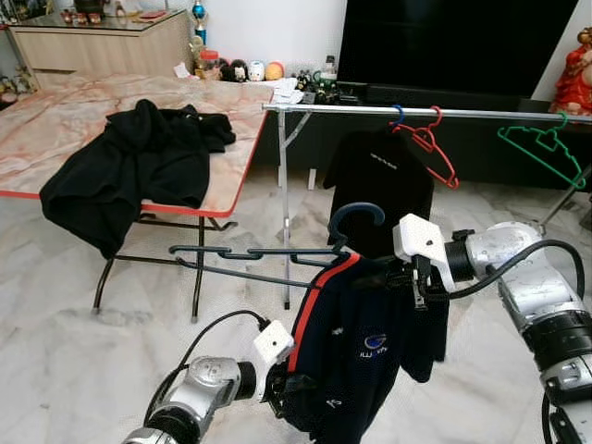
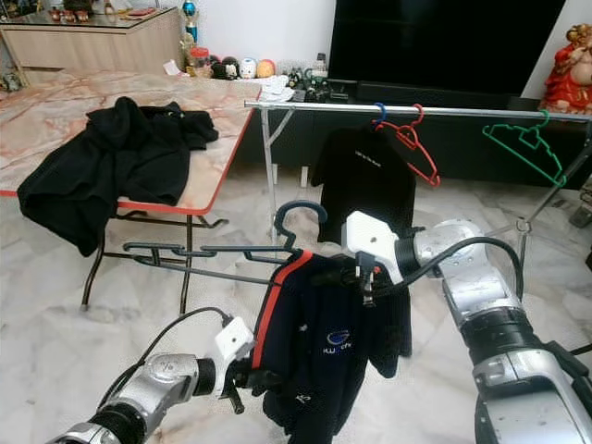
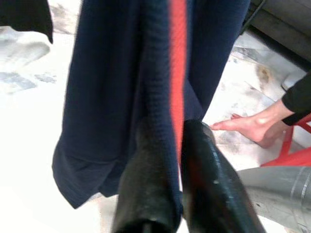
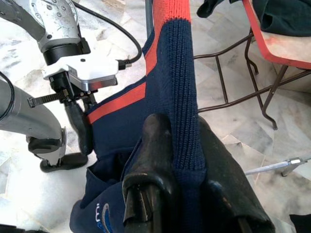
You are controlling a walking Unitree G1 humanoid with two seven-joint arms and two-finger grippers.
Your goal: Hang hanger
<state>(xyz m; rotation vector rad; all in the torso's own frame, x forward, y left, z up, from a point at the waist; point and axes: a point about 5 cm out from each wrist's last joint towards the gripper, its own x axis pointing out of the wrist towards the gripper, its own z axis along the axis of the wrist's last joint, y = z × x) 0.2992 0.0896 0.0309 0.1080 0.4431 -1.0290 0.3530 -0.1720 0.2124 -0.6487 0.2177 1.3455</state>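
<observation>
The right gripper (image 4: 182,160) is pinching the collar of a navy shirt (image 1: 356,361) (red stripe along its edge), which is draped on a dark hanger (image 1: 277,252) below the rail (image 1: 425,112). The left gripper (image 3: 177,160) is pinching the shirt's striped edge partway down, with the table (image 1: 55,116) off to the left

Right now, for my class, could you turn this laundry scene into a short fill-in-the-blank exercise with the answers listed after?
1. The navy shirt has a stripe coloured ____.
2. Both the left gripper and the right gripper are shut on the ____.
3. Beside the red hanger on the rail, the empty hanger further right is ____.
4. The black garment lies on the ____.

Answers: red; shirt; green; table
</observation>
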